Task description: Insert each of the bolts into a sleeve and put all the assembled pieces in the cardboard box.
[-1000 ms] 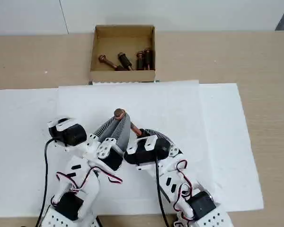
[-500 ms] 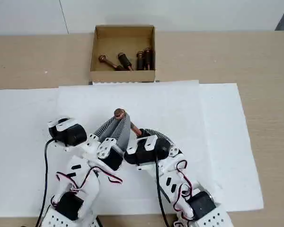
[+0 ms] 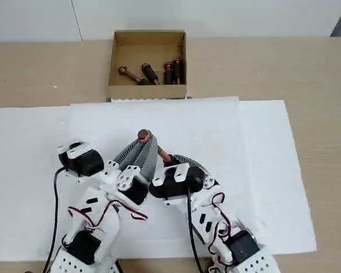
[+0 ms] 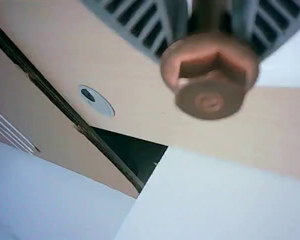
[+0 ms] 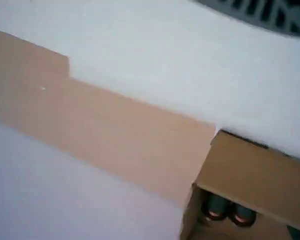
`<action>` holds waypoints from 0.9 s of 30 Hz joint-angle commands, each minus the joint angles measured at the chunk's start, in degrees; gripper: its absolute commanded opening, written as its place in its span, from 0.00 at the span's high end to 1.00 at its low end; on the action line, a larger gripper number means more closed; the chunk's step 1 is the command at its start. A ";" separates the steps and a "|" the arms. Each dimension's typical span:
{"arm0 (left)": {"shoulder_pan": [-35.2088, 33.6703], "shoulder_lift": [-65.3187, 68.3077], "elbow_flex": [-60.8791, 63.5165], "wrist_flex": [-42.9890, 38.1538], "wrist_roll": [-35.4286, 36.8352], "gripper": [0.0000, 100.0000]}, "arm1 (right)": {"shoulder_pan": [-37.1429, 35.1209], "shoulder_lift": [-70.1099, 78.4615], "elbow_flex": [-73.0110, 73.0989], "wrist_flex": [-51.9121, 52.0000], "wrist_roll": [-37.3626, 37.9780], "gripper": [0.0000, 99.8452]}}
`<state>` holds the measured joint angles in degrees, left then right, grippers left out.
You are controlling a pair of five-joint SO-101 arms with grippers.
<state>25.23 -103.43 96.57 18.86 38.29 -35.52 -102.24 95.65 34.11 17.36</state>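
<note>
4 assembled pieces lie in the cardboard box, well beyond your left gripper, which clamps 1 bolt (hex head outermost).

bolt copper | cardboard box brown | sheet white | table tan

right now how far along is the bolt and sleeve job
Done: four sleeved bolts lie in the cardboard box. In hand: the left end effector is shut on a bolt over the white sheet; its copper shank runs to a black sleeve at the right end effector. To do: get this bolt sleeved and boxed.
</note>
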 commanded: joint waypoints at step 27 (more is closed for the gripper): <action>0.44 -0.26 -0.22 3.08 -0.44 0.99 | 0.13 -0.57 0.88 -2.07 0.44 1.00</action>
<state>26.29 -103.43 96.84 22.02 38.20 -35.69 -102.24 95.65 33.93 17.36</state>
